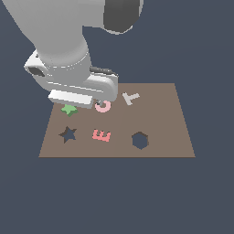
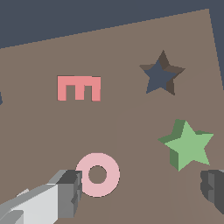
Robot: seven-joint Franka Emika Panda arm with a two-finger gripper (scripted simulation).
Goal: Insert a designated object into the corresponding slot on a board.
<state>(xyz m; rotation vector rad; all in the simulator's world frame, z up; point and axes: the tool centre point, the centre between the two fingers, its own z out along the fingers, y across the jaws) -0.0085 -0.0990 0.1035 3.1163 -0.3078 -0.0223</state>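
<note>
So the green star was lying flat on the brown board, not in its slot yet. In the exterior view you could see most of it poking out from under the arm's head, near the board's back corner on the exterior view's left. The star-shaped slot sat just in front of it in that view, close but clearly apart, dark and empty. My guess is only the green star was loose on top so the arm has to fetch it and carry it over.

The tool was spread wide, nothing pinched. In the wrist view one finger was right beside the pink ring and the other finger was just past the star at the frame edge. So both the ring and the star fell between the fingers, which looked a bit awkward to me. I'd say it needed to shift toward the star first. How high it hovered above the board I couldn't tell.

Further out, the pink E lay between the star slot and the hexagon hole, and a pale T sat toward the back. Those looked like distractors. Everything sat on a plain dark floor.
</note>
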